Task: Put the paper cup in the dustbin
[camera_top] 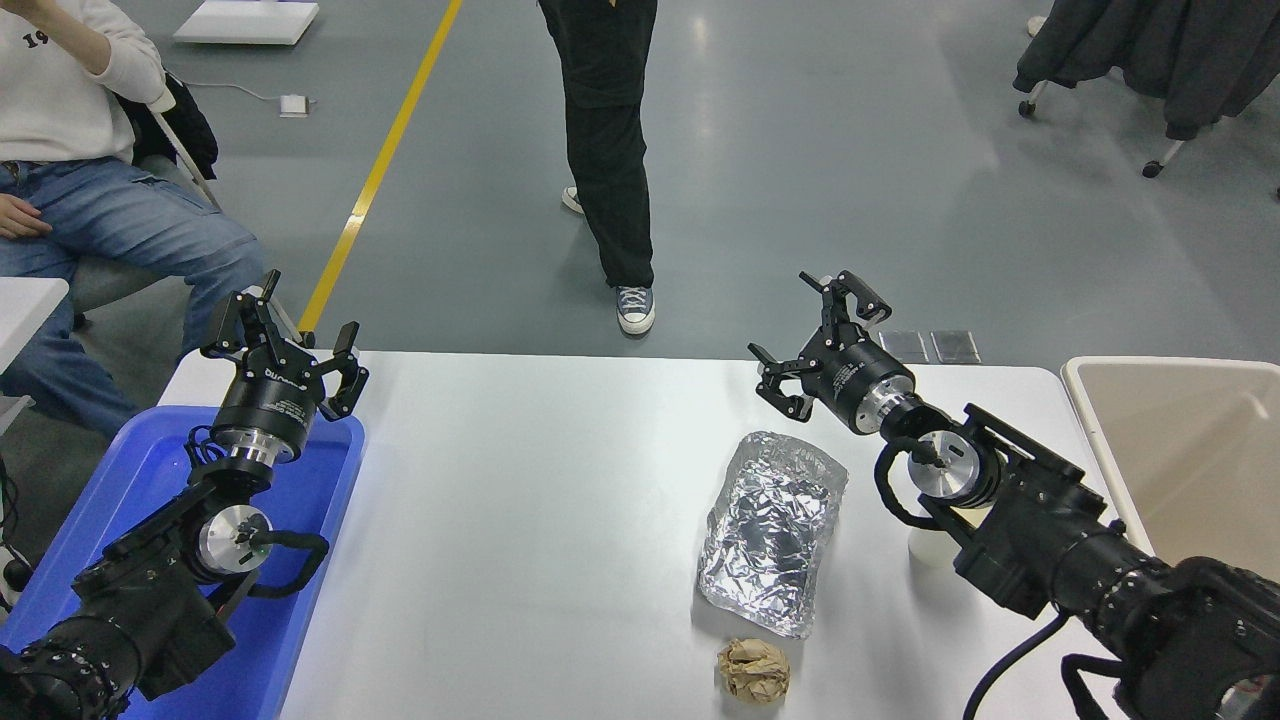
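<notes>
The paper cup [932,548] stands on the white worktop [530,500], mostly hidden beneath my right arm's wrist; only a small white patch of its wall shows. It sits just right of a crumpled foil tray [772,530] and well left of the dustbin [1085,400], whose thick pale rim and tan inside fill the right edge of the view.

From that patch, I judge the cup stands upright, long axis vertical, though I cannot see its mouth or which end is up. I expect it to be very light, thin-walled and easy to crush, with a smooth, slightly slippery side. I would take it across the wall near the upper rim, where paper is stiffest, with gentle pressure.

My right claw [818,335] hovers above the worktop's far edge, beyond the cup and tray, fingers spread apart and holding nothing. It points nearly level and away from me, not toward the cup.

A crumpled brown paper ball [753,670] lies near me, just below the tray.

My left claw [280,345] is parked at lower left over a blue plastic tray [320,520], fingers also spread and empty.

Beyond the worktop, one person stands and another sits at upper left.
</notes>
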`<state>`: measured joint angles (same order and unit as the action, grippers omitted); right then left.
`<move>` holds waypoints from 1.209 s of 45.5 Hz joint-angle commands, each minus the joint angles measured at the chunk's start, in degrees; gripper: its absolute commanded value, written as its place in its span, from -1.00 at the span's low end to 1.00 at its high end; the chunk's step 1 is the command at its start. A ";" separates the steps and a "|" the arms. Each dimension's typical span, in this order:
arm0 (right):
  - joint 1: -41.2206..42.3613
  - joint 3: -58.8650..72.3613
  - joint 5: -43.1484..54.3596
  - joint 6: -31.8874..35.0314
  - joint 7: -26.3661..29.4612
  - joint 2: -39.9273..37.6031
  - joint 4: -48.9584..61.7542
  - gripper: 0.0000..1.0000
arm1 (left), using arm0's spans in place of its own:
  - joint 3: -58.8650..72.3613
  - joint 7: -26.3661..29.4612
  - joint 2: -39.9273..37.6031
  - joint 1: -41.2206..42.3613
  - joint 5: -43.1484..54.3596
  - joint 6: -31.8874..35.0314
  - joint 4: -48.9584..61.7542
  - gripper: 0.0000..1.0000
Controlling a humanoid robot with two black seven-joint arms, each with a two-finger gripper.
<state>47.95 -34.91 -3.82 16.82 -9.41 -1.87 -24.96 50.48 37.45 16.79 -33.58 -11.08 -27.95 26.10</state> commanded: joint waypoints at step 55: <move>-0.31 9.41 11.29 0.05 0.00 -5.15 -10.02 1.00 | -0.82 -0.36 0.26 -0.26 0.01 0.09 0.00 1.00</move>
<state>47.98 -31.44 1.78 16.72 -9.39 -1.93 -30.36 49.66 37.08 16.97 -33.84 -11.07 -27.86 26.11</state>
